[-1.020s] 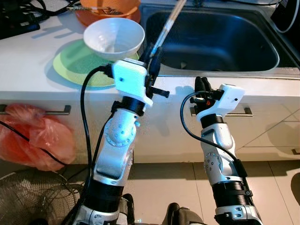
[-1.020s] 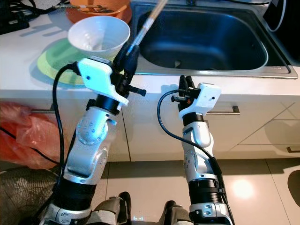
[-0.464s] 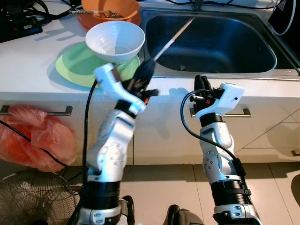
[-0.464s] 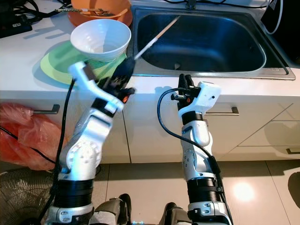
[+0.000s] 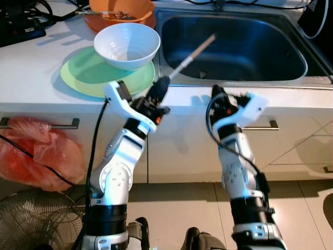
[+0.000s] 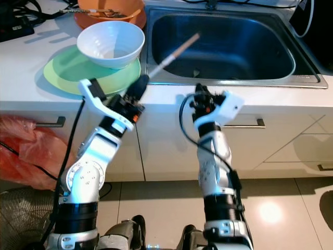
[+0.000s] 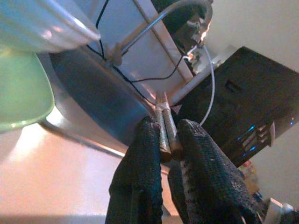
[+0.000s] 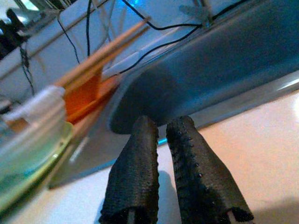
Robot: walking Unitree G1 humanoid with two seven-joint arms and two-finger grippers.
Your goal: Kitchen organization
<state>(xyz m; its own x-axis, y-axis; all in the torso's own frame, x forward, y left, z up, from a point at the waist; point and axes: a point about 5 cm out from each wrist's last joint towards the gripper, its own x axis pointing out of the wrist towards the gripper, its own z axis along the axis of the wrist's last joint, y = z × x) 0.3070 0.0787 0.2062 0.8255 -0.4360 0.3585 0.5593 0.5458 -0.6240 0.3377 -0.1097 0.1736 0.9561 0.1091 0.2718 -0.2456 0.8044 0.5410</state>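
Left gripper (image 5: 158,91), frame centre, clamped on chopsticks (image 5: 191,53) angled over sink (image 5: 291,47). Thin grip; they could slip. Right gripper (image 5: 217,96) together, empty.

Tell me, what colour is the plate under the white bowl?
Light green; the plate shows best in the left eye view.

The two eye views look forward and steeply down from head height onto the counter (image 5: 31,67) and sink (image 5: 234,47), sharing nearly the same scene; the left wrist view peers close along its fingers (image 7: 140,186) toward the sink; the right wrist view looks low across the counter edge at the same basin.
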